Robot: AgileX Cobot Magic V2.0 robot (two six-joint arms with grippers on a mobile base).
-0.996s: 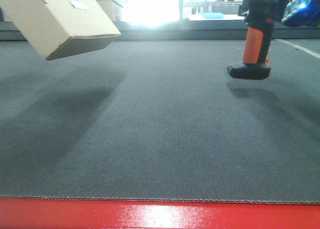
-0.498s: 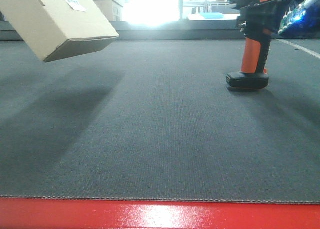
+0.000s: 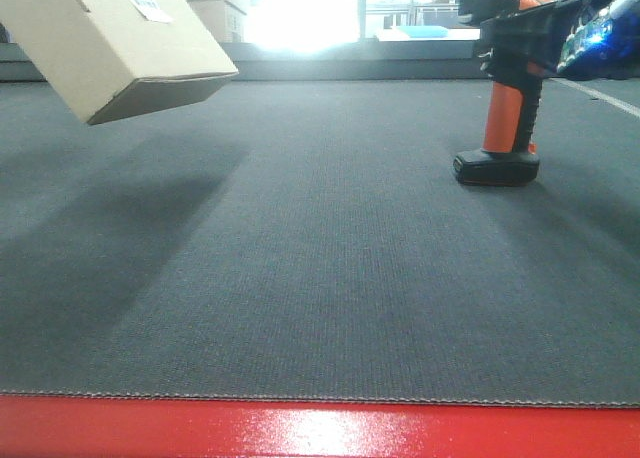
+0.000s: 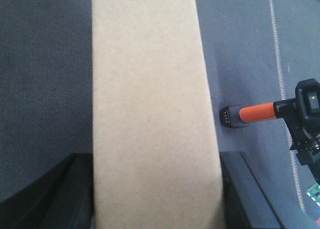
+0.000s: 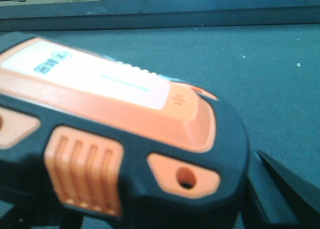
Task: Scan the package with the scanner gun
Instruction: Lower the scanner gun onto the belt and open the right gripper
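A tan cardboard package (image 3: 130,38) with a white label (image 3: 145,3) hangs tilted above the mat at the upper left. My left gripper (image 4: 157,209) is shut on it; its dark fingers (image 4: 55,199) flank the box (image 4: 150,104). The orange-and-black scanner gun (image 3: 505,108) stands upright at the right with its base on the grey mat (image 3: 320,258). My right gripper (image 3: 540,23) is shut on its head. In the right wrist view the scanner head (image 5: 115,124) fills the frame between my right gripper's (image 5: 150,209) jaws. The left wrist view shows the scanner handle (image 4: 255,113) to the right of the box.
A red table edge (image 3: 320,428) runs along the front. Stacked cardboard boxes (image 3: 220,3) and a bright window stand behind the mat. A white stitched seam (image 4: 280,89) marks the mat's right side.
The scanner gun came down in my right gripper from hovering tilted to standing with its base on the mat. The package stayed where it was.
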